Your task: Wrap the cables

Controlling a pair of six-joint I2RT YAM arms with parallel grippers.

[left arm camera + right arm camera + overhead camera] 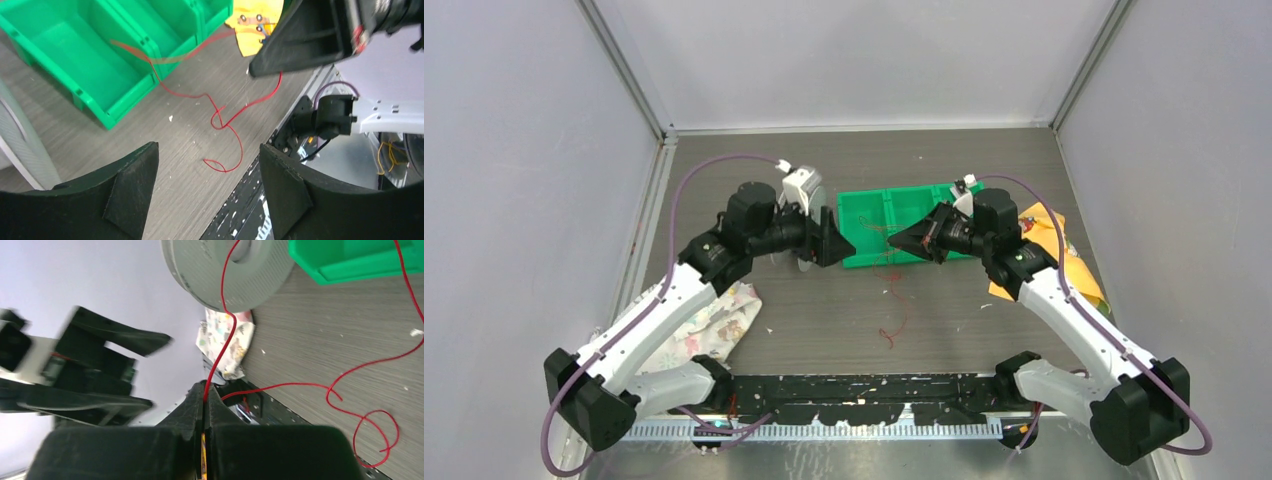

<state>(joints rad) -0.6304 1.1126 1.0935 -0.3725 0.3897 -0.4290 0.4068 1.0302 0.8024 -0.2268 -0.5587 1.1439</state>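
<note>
White-and-black arms [674, 296] trail thick purple cables [724, 158].

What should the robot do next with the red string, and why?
Probably the left gripper should move to the red cable and pinch its slack part. The right gripper is shut on one strand, the left one is open and holds nothing, and loose loops lie on the table, so a second grip seems needed before any wrapping.

Reaches from the near left corner toward mid-table with the left arm [674, 300], left gripper [839, 242] spread wide, pointing right. Reaches from the near right corner with the right arm [1074, 310], right gripper [899, 240] pointing left, pinched closed on a red cable [215, 367].
</note>
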